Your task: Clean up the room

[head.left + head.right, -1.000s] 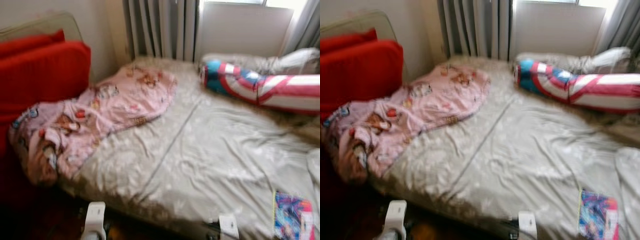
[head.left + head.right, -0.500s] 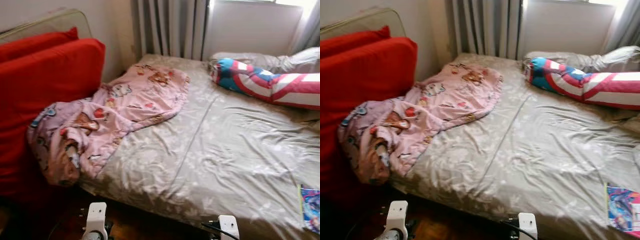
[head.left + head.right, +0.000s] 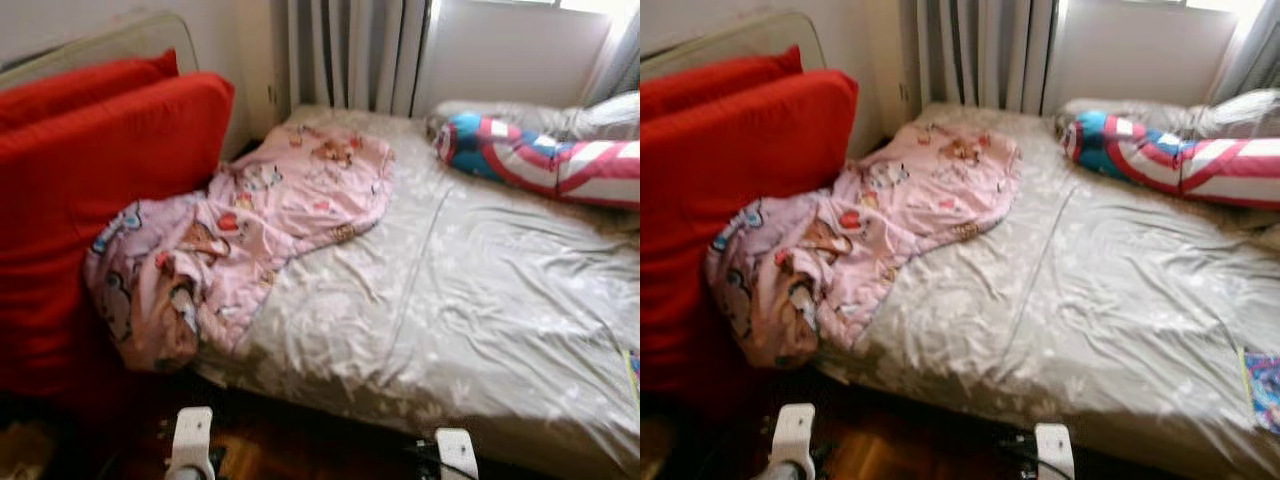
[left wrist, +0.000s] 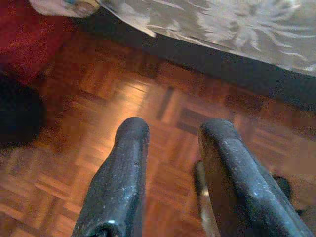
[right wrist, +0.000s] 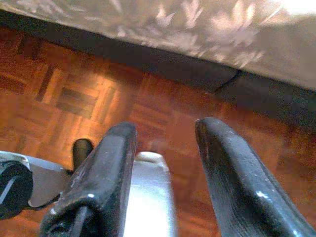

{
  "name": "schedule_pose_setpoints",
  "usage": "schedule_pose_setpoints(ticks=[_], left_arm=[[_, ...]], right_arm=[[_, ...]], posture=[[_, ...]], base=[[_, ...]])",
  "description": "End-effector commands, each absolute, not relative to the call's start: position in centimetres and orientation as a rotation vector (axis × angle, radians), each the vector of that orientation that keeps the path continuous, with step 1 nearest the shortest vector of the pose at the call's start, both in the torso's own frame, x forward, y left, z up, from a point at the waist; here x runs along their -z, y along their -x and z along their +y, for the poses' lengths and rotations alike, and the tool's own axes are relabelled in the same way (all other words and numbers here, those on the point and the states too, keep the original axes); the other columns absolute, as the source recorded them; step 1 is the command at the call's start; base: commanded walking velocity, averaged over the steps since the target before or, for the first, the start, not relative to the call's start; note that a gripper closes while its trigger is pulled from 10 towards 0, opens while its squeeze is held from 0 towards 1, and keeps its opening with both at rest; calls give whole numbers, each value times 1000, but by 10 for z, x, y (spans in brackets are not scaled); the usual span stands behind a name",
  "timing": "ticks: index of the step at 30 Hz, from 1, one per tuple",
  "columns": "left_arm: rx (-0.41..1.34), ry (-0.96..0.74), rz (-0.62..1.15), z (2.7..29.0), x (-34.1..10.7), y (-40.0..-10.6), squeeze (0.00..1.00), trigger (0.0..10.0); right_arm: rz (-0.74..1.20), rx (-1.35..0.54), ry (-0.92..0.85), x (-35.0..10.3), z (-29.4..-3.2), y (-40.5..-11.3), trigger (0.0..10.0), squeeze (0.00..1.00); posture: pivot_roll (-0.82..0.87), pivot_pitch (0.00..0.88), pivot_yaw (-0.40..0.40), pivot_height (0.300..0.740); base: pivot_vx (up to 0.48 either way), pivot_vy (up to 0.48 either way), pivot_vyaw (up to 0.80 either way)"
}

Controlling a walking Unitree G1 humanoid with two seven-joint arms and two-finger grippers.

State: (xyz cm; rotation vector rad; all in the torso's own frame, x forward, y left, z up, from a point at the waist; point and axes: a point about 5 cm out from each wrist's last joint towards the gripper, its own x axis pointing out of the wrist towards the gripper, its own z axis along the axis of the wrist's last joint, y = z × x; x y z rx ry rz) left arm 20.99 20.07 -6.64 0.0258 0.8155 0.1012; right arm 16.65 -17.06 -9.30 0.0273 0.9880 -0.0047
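Blanket [image 3: 240,240] lies crumpled on bed [image 3: 480,320], far-left, trailing over the near-left corner against red cushions [image 3: 90,170]; long axis diagonal. Your left pincer [image 4: 170,173] hangs nearer, right pincer [image 5: 160,173] too; both parted, empty, over floor [image 4: 113,103].

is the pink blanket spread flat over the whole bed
No, the pink blanket is crumpled at the bed's left side beside the red cushion, leaving most of the grey sheet bare.

Blanket [image 3: 250,235] on bed [image 3: 480,300] left; bolster [image 3: 540,160] far right.
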Motion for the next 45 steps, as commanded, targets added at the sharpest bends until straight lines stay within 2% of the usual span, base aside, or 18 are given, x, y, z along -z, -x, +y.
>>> schedule_pose_setpoints(ticks=[1,27,45], left_arm=[[-86,-20,826,194,68,-210,0,10000],[-93,-18,825,195,68,-209,0,10000],[-92,-3,801,194,66,-212,0,10000]], right_arm=[[996,23,-21,94,-177,-163,10000,0],[997,12,-12,94,-176,-162,10000,0],[996,17,-7,94,-177,-163,10000,0]], posture=[[-109,0,25,722],[-101,0,24,722],[-98,0,23,722]], base=[[0,424,0],[0,419,0],[0,0,0]])
